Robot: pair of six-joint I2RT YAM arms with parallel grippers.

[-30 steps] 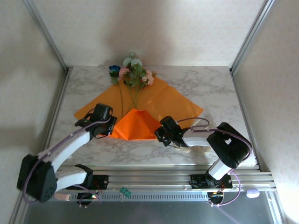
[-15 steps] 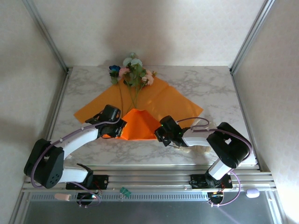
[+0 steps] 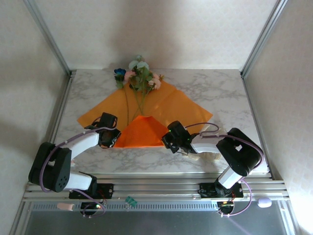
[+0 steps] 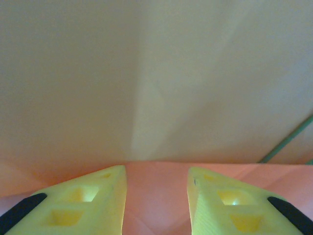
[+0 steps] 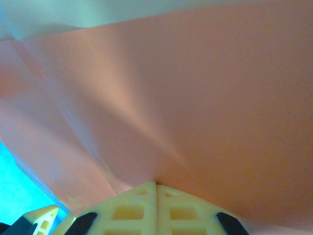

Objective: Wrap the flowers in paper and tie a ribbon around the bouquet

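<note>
Marbled tabletop [image 3: 220, 93] under creased orange paper [image 3: 186, 110], right tool [image 5: 156, 184] tight on it, left tool [image 4: 156, 170] part-open.

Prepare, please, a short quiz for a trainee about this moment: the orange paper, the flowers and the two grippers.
1. True or false: the right gripper is shut on the paper.
2. Where do the blooms of the flowers lie? A. at the far edge of the paper; B. beside the arm bases; C. on the folded flap.
3. Fill the gap: the left gripper has its jaws ____.

Key: 1 true; 2 A; 3 open.
</note>
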